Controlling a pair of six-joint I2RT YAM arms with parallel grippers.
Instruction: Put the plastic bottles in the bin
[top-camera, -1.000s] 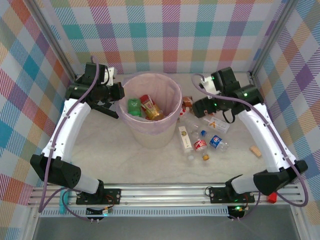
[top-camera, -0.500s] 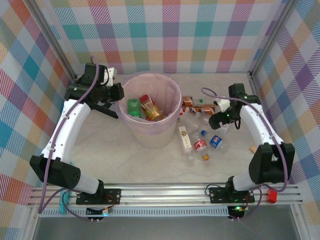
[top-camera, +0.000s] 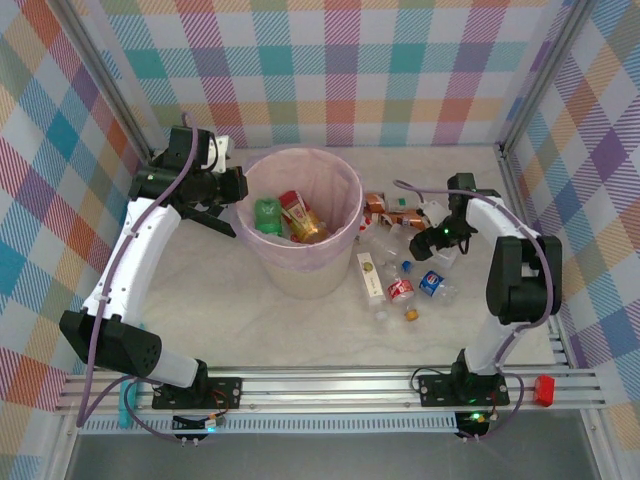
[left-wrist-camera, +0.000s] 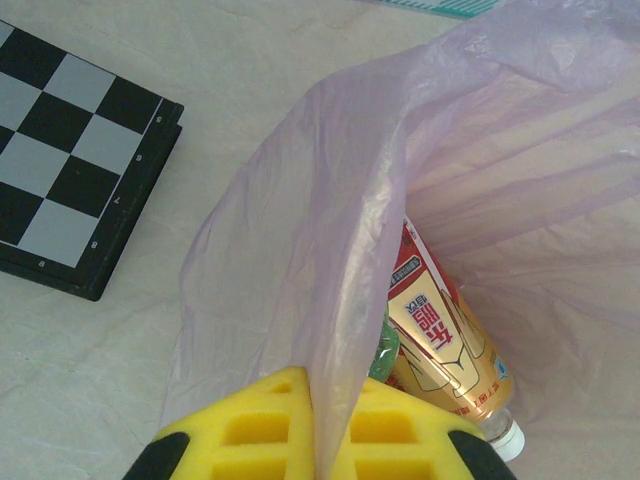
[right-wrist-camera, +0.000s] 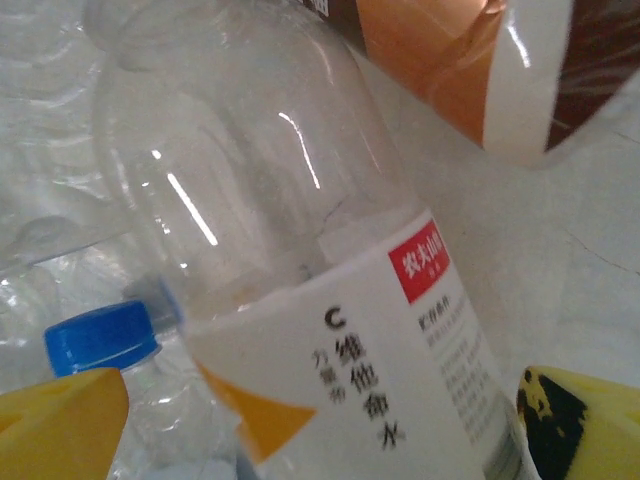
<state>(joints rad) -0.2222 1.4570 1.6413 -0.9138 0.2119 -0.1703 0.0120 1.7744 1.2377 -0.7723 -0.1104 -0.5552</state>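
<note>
Left gripper (left-wrist-camera: 325, 425) pinches shut on the thin, crinkled lilac bag (left-wrist-camera: 330, 250) lining the round bin (top-camera: 290, 275) (upper centre, top view). Right gripper (right-wrist-camera: 320, 440) gapes wide around a smooth clear bottle (right-wrist-camera: 300, 380) on the pale wrinkled tabletop (top-camera: 220, 300).

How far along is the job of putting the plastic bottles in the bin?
It is at an early stage. Done: two lie in the bin, a green bottle and a red-labelled bottle. In hand: the right end effector is open around a clear white-labelled bottle, not yet closed; the left end effector pinches the lilac bag. Left: the pile of bottles on the table beside the bin.
</note>
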